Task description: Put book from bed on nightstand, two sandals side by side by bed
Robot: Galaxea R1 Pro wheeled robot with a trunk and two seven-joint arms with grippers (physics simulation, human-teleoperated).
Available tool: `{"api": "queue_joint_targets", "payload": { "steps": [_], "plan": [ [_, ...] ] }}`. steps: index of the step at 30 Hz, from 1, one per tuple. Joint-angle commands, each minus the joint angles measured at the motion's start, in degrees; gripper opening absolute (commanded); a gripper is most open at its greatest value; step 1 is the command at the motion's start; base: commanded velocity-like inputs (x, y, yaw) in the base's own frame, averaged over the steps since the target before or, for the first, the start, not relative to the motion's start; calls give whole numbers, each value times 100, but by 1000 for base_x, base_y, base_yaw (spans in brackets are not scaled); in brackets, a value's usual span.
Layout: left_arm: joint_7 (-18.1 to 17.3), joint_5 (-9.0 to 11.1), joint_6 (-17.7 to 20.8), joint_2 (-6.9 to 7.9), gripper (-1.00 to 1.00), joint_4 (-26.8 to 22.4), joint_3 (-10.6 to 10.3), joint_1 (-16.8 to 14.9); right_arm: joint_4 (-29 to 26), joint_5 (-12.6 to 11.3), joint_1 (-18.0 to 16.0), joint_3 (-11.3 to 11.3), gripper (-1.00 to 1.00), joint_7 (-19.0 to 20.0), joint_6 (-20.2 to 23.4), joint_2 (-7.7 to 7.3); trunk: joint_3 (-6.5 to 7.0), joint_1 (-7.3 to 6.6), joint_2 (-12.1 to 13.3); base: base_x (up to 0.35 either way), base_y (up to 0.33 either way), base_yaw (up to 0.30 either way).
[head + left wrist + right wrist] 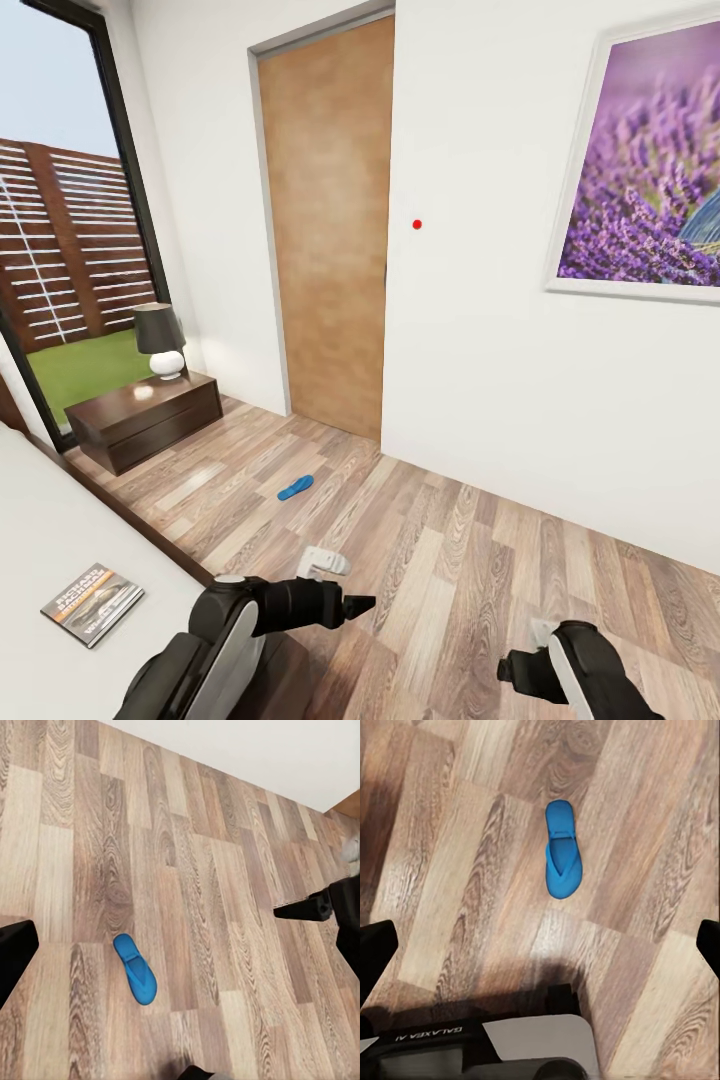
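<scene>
Head view: the book (92, 603) lies flat on the pale mattress of the bed (60, 520), near the bed's floor-side edge, its dark cover and orange band facing up. One blue sandal (295, 488) lies on the wood plank floor (480, 560), well apart from the bed, between the bed's edge and the wooden door (330, 220). Beyond the bed, by the tall window (60, 200), stands a nightstand (145, 418) with a black-shaded lamp (160, 340) on top. A framed lavender picture (645, 160) hangs on the white wall on the far side of the door from the bed.

The left arm (290, 605) reaches out from beside the bed over the floor; the right arm (570, 670) sits further from the bed, low over the planks.

In the left wrist view a sandal (135, 968) lies sole-down on the floor, between the two dark fingers of the left gripper (172, 937), which stand spread wide at opposite edges of the picture. It is released, grasping nothing and touching nothing.

In the right wrist view a sandal (562, 859) lies strap-up on the floor, ahead of the right gripper (547, 941). Its dark fingertips (376, 945) also stand wide apart, released and empty, clear of the sandal. Whether this is the same sandal as in the other views cannot be told.
</scene>
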Motion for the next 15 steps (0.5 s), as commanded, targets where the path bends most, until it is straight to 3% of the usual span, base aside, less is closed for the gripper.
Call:
{"api": "queue_joint_targets", "payload": {
  "steps": [1,9,15],
  "plan": [
    [-1,12,30,-3,100,-4,-2,-4,61,-8,-4,-5,100,-24,21,-1,-6,0,-4,0,0,0],
    [4,19,30,-18,100,4,-2,-4,471,304,-18,-6,100,-27,21,-2,-6,0,-4,0,0,0],
    [6,20,30,-42,100,5,-2,-4,522,443,-21,-6,100,-24,21,6,-114,132,-244,0,0,0]
  ]
}}
